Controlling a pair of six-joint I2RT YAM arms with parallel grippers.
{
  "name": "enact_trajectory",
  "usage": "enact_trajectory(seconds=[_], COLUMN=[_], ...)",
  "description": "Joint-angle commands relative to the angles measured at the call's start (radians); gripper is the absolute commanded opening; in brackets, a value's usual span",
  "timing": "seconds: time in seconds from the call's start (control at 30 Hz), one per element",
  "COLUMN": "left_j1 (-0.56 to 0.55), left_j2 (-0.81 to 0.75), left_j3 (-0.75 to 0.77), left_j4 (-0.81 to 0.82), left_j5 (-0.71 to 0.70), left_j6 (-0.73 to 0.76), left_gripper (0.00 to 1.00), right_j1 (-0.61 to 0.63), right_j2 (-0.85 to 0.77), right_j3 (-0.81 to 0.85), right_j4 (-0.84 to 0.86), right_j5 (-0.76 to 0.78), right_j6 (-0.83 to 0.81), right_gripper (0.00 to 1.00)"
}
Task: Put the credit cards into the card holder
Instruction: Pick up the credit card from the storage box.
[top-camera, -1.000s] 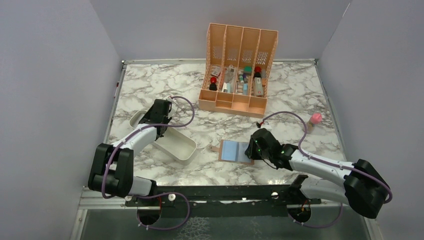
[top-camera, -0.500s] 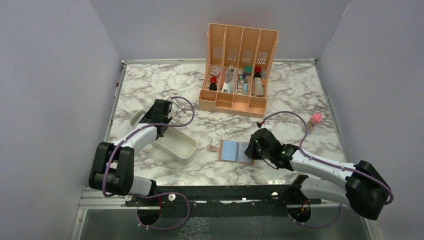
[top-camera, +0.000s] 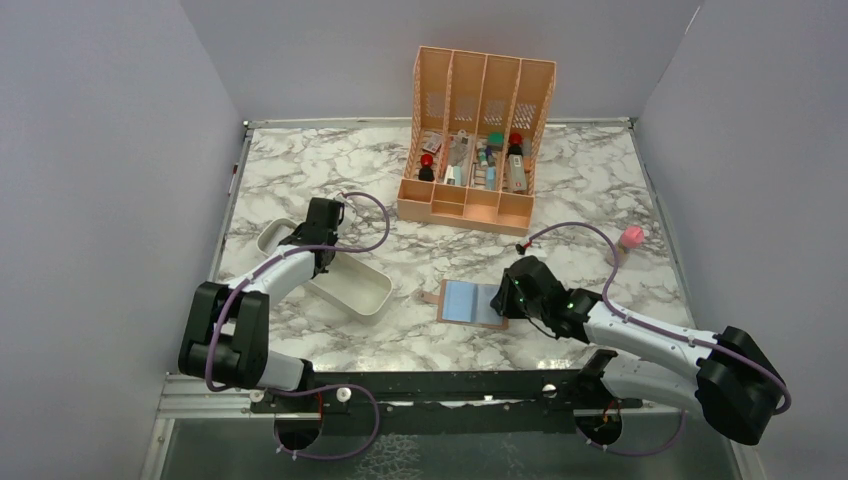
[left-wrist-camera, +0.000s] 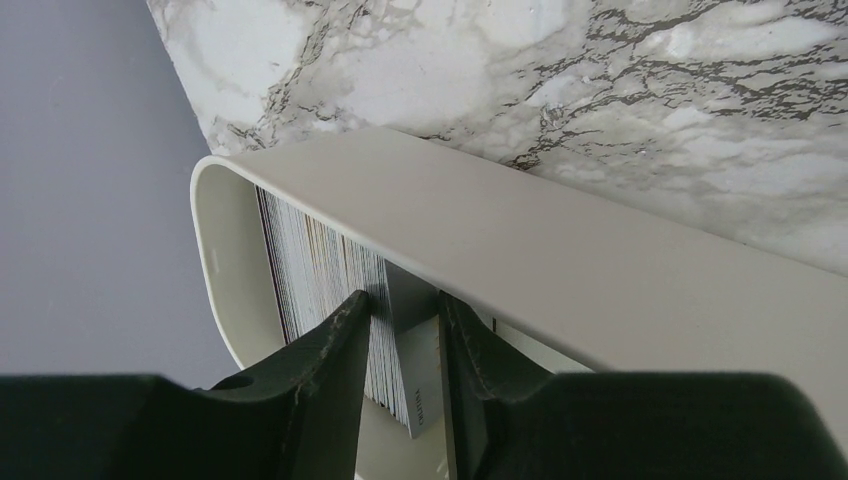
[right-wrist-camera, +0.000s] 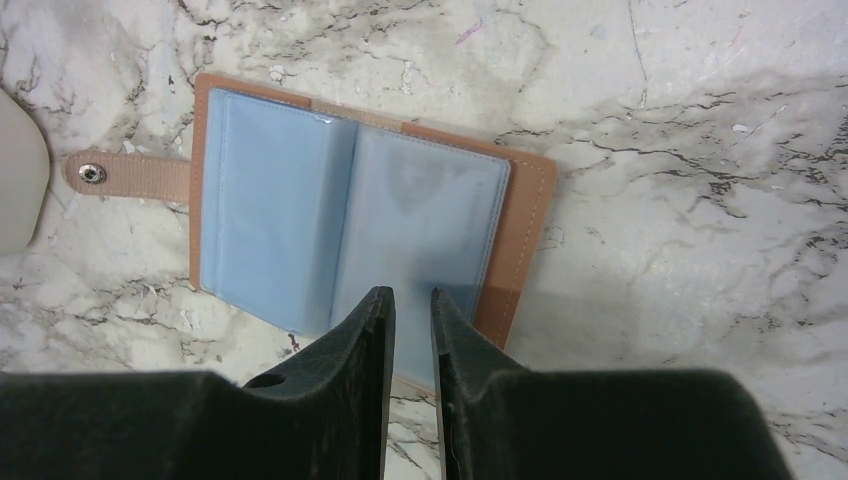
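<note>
Here, tray (left-wrist-camera: 600, 260) wall crowding cards (left-wrist-camera: 320, 270), organizer (top-camera: 480, 120) beyond card holder (top-camera: 470, 302)

The card holder (top-camera: 472, 303) lies open on the table (top-camera: 600, 180), toward the near edge. The tray (top-camera: 350, 300) lies to the left of the card holder and apart from it. Cards (left-wrist-camera: 310, 260) stand on edge in its far left end. The organizer (top-camera: 478, 140) stands behind the card holder. The left gripper (left-wrist-camera: 402, 305) sits in the tray, its fingers on either side of some cards. The right gripper (right-wrist-camera: 410, 297) sits over the card holder's right half.
</note>
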Motion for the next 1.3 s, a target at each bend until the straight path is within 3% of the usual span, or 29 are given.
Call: enact_trajectory(seconds=[0.0, 0.43, 0.6, 0.87, 1.07, 1.27], left_j1=[0.009, 0.007, 0.003, 0.001, 0.001, 0.002], left_j2=[-0.034, -0.063, -0.117, -0.232, -0.280, -0.304], left_j3=[0.014, 0.043, 0.083, 0.073, 0.169, 0.271], left_j4=[0.014, -0.029, -0.098, -0.130, -0.218, -0.289], left_j5=[-0.022, 0.003, 0.108, 0.309, 0.312, 0.419], left_j6=[-0.015, -0.019, -0.104, -0.227, -0.365, -0.625], left_gripper=[0.32, 0.13, 0.00, 0.00, 0.00, 0.00], right_j1=[-0.003, -0.003, -0.003, -0.003, -0.003, -0.003], right_j2=[-0.010, -0.008, -0.016, -0.021, -0.027, -0.032], right_j3=[0.011, 0.007, 0.011, 0.012, 0.017, 0.025], right_j4=[-0.013, -0.010, -0.025, -0.039, -0.050, -0.086], right_j5=[0.000, -0.002, -0.014, -0.028, -0.033, -0.037], right_j6=[-0.008, -0.006, -0.002, 0.002, 0.006, 0.031], right_gripper=[0.25, 0.25, 0.25, 0.25, 0.25, 0.24])
